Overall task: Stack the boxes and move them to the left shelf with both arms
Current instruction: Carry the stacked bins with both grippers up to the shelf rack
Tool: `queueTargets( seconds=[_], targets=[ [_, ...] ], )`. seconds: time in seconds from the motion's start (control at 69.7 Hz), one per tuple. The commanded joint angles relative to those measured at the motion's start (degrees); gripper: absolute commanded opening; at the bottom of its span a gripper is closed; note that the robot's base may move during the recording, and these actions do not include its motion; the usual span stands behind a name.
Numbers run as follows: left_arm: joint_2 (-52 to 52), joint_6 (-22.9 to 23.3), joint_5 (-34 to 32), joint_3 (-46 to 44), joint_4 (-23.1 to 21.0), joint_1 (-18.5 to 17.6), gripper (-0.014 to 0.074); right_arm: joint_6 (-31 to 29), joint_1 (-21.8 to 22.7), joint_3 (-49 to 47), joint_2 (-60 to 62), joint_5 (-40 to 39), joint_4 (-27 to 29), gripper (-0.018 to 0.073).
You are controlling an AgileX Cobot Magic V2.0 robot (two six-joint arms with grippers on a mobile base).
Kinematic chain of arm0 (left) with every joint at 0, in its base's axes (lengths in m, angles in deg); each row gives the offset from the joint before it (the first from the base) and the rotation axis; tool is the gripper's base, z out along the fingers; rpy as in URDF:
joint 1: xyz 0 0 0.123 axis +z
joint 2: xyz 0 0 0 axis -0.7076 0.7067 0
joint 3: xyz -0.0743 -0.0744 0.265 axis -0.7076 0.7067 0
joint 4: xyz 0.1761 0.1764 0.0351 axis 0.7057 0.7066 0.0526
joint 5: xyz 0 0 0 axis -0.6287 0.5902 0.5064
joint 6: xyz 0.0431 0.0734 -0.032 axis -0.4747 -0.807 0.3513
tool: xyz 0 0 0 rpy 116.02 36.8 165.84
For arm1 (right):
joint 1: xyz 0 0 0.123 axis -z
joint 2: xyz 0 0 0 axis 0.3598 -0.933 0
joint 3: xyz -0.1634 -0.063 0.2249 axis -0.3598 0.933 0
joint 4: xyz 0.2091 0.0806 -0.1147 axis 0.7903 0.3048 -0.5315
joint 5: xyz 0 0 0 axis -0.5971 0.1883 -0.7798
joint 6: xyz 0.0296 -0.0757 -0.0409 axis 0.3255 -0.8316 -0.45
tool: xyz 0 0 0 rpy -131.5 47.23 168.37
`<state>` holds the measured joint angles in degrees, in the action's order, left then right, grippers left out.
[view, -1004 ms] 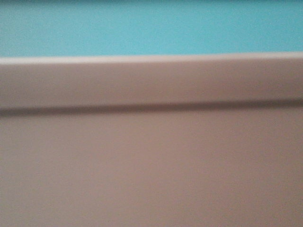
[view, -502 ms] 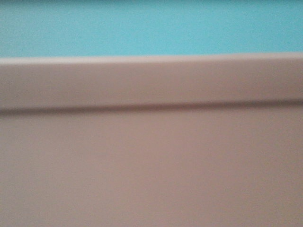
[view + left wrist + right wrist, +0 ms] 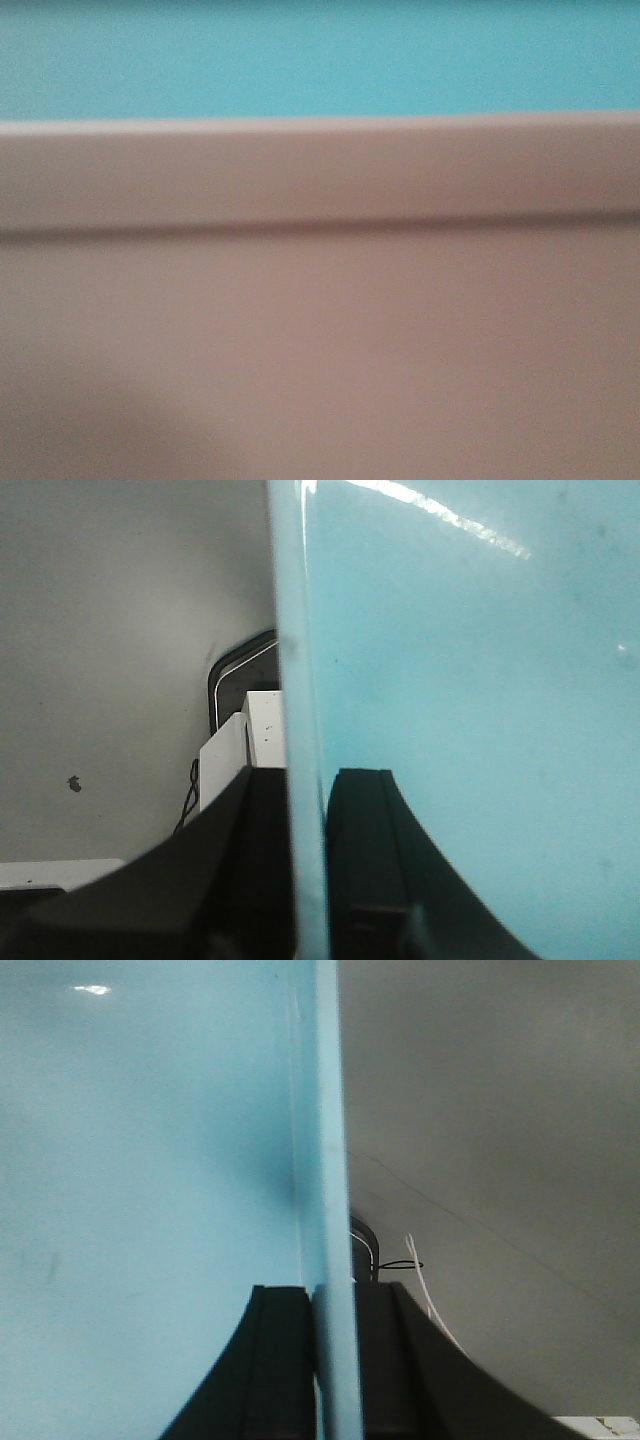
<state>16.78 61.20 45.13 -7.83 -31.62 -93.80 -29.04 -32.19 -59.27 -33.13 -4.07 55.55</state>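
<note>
The salmon-pink box (image 3: 320, 340) fills most of the front view, very close and blurred, with its rim as a band across the middle. Above the rim shows the light blue box (image 3: 320, 55). In the left wrist view, my left gripper (image 3: 308, 780) is shut on the blue box's side wall (image 3: 470, 680), one finger inside and one outside. In the right wrist view, my right gripper (image 3: 330, 1295) is shut on the opposite wall of the blue box (image 3: 150, 1160) the same way. The left shelf is out of view.
Grey floor lies beyond the box in both wrist views. A white block (image 3: 250, 725) with a dark rounded object and a cable behind it sits below the left gripper. Thin black and white cables (image 3: 415, 1275) lie near the right gripper.
A faint shadow has spread over the lower left of the pink wall in the front view. Otherwise the boxes hold the same place.
</note>
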Motion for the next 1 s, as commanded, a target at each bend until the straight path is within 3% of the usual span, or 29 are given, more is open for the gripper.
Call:
queueTargets(
  seconds=[0.0, 0.99],
  targets=[
    [-2.1, 0.1, 4.2, -2.3, -7.0, -1.0, -0.0006, 0.0, -0.4, -2.2, 2.0, 2.1, 1.6, 0.0053],
    [-2.1, 0.1, 4.2, -2.3, -7.0, -1.0, -0.0006, 0.0, -0.4, -2.2, 2.0, 2.1, 1.6, 0.0053]
  ],
)
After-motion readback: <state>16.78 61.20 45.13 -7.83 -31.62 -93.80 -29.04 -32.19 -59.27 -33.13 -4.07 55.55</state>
